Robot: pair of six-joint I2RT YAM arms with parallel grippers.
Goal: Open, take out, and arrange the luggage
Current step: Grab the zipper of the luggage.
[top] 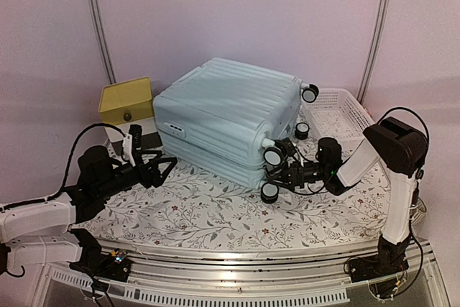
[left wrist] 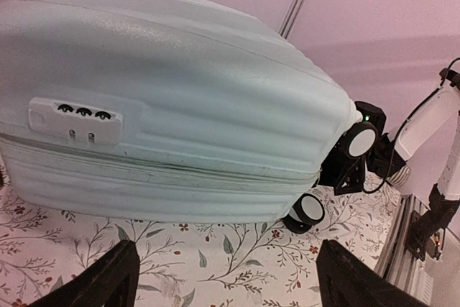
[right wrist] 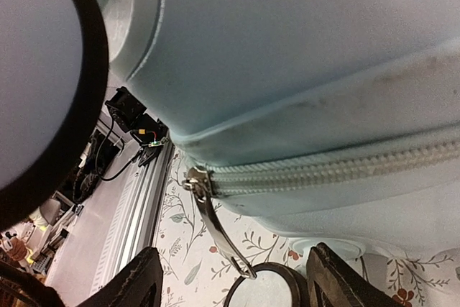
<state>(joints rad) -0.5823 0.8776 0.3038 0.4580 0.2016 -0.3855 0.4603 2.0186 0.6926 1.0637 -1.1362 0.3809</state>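
We're opening the zipped luggage (top: 223,116): right gripper (right wrist: 236,264), jaws released, is hovering at the zipper pull (right wrist: 218,229), left gripper (left wrist: 224,253) gaping too. Next we're needing a pinch.

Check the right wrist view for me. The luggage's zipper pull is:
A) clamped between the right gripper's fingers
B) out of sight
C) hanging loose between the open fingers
C: the metal zipper pull dangles free from the zip seam of the luggage, and the right gripper has its fingers apart on either side, not touching it.
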